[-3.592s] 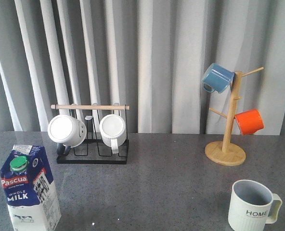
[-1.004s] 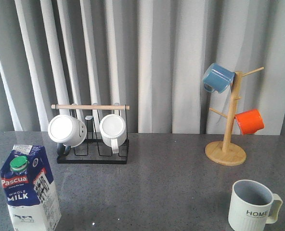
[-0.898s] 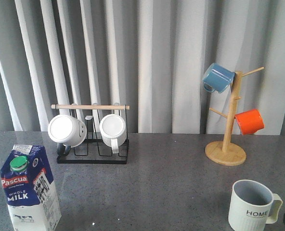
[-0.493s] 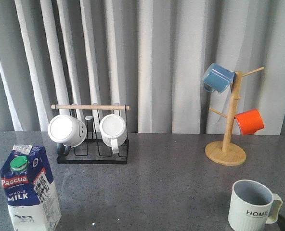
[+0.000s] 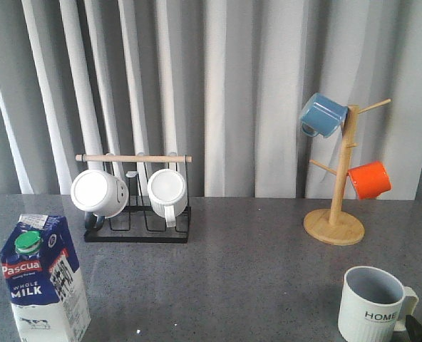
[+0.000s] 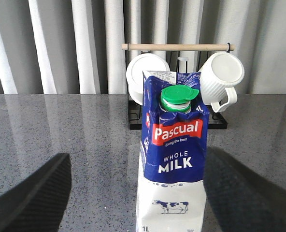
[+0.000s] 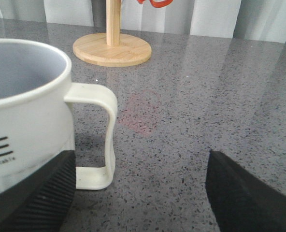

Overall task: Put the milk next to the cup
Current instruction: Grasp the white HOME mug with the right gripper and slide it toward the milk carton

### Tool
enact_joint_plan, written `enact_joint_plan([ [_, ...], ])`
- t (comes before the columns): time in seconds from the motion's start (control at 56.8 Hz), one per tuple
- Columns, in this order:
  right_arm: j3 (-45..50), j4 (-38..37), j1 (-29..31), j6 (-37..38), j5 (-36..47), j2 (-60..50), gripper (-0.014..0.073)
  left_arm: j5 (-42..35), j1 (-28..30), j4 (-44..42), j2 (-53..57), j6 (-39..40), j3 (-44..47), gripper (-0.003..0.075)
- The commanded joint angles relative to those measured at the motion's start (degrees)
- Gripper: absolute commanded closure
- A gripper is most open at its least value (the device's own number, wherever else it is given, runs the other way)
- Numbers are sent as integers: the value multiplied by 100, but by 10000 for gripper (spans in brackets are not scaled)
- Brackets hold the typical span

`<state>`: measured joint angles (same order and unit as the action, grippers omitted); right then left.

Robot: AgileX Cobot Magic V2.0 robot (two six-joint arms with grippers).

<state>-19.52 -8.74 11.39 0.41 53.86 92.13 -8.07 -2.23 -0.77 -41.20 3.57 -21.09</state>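
Two black fingers of the left gripper (image 6: 135, 193) are seen spread wide apart in the left wrist view, and the milk (image 6: 172, 154) stands upright between them, not touched by either finger; nothing is held. In the front view the milk (image 5: 45, 279) is placed at the near left corner of the table (image 5: 239, 271), while the cup (image 5: 373, 304) is found at the near right, well apart from it. The right gripper (image 7: 138, 193) is also opened wide and holds nothing; one finger (image 7: 34, 195) is seen low against the wall of the cup (image 7: 27, 111), whether touching cannot be told, and the other finger (image 7: 249, 198) is set well to the far side of the cup handle (image 7: 97, 135), so the handle lies between the fingers. Behind the milk a black wire rack (image 5: 136, 214) with a wooden bar is placed, and two white mugs (image 5: 99, 193) are stored in it on their sides. At the back right a wooden mug tree (image 5: 337, 185) is standing, with a blue mug (image 5: 322, 115) and an orange mug (image 5: 368, 180) hung on it. Bare grey table surface is seen between the milk and the cup, and a grey curtain (image 5: 225, 85) closes the far edge.
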Motion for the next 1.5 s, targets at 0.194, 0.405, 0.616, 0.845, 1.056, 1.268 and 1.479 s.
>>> enact_joint_plan([
  [0.194, -404, -46, 27, -41, 528, 268, 57, -443, -23, 15, -19, 63, -201, 187],
  [0.405, -765, -61, 27, -9, 518, 514, 68, -443, -23, 15, -19, 63, -201, 187],
  [0.616, -1028, -654, 15, 228, 427, 632, 385, -443, -23, 15, -19, 63, -201, 187],
  [0.845, -1028, -619, -650, 1316, 526, 376, 599, -443, -23, 15, -19, 63, -201, 187],
  [1.056, -1306, 1064, -2191, 1175, 349, 308, 595, -443, -23, 15, -19, 63, -201, 187],
  [1.268, -2065, 2668, -3614, -181, 195, 705, 588, -443, -23, 15, -19, 63, -201, 187],
  [1.479, -2555, 4081, -4332, -1601, 78, 1227, 580, -443, -23, 15, -19, 63, -201, 187],
])
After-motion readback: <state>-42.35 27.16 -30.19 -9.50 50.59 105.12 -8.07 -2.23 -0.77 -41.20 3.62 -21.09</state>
